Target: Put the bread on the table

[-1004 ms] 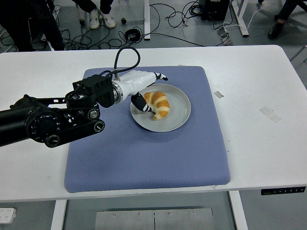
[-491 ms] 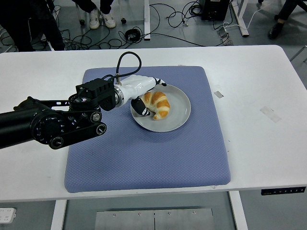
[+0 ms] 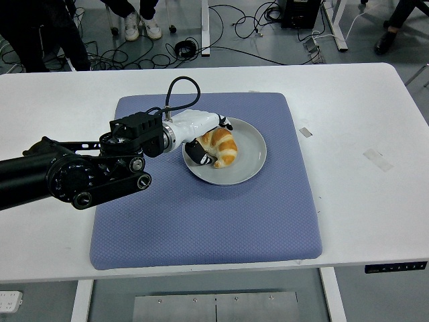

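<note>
So the bread (image 3: 219, 146) sits on the plate (image 3: 249, 163), a little above and left of the frame's centre, with the mat (image 3: 221, 215) under that. From the left edge the left hand (image 3: 201, 134) reaches it, fingers curled around its left end (whether they grip firmly or just touch, I cannot tell). Nothing is lifted yet, I judge. Left to do: raise it, carry it off the plate, set it on the table (image 3: 362, 121).

Left hand (image 3: 201, 134) curled around croissant (image 3: 220, 145) on grey plate (image 3: 249, 161), blue mat (image 3: 214, 208), white table (image 3: 362, 134)
</note>
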Motion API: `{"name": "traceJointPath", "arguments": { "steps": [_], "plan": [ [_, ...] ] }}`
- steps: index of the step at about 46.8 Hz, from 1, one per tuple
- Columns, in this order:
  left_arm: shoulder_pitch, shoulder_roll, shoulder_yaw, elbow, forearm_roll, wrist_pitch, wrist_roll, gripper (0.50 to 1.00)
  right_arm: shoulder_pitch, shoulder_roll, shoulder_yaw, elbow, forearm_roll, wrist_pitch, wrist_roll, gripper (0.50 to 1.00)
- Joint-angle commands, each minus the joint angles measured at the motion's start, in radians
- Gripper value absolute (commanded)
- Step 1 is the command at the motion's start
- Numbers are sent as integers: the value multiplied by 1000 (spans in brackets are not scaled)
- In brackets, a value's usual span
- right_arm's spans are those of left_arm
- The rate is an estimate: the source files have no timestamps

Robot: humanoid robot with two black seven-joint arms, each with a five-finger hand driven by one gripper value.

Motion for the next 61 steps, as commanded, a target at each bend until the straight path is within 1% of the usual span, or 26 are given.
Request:
{"name": "traceJointPath", "arguments": {
  "steps": [1, 6, 13, 17, 20, 23, 26, 31, 38, 47, 53, 61],
  "plan": [
    [-1, 0, 0, 0, 0, -1, 0, 825, 0, 0, 0, 0, 0, 1, 0, 1000],
    [1, -2, 0, 8, 0, -4, 0, 784, 0, 0, 0, 0, 0, 1, 0, 1000],
    [2, -2, 0, 22, -2, -14, -21, 686, 0, 0, 0, 0, 0, 0, 0, 1000],
    [2, -2, 0, 28, -2, -17, -23, 666, 0, 0, 0, 0, -1, 1, 0, 1000],
    [2, -2, 0, 31, -3, -17, -26, 640, 0, 0, 0, 0, 0, 1, 0, 1000],
    [1, 0, -3, 31, -8, -17, -26, 598, 0, 0, 0, 0, 0, 0, 0, 1000],
    [-4, 3, -9, 31, -9, -17, -24, 578, 0, 0, 0, 0, 0, 0, 0, 1000],
    [-22, 10, -20, 31, -29, -17, -24, 572, 0, 0, 0, 0, -1, 0, 0, 1000],
    [-47, 21, -58, 31, -58, -18, -24, 546, 0, 0, 0, 0, 0, 0, 0, 1000],
    [-53, 58, -61, 34, -58, -14, -23, 546, 0, 0, 0, 0, 0, 0, 0, 1000],
    [-50, 92, -60, 82, -58, -8, -23, 551, 0, 0, 0, 0, 0, 1, 0, 1000],
    [-41, 115, -52, 140, -55, -6, -26, 563, 0, 0, 0, 0, 0, 1, 0, 1000]
  ]
}}
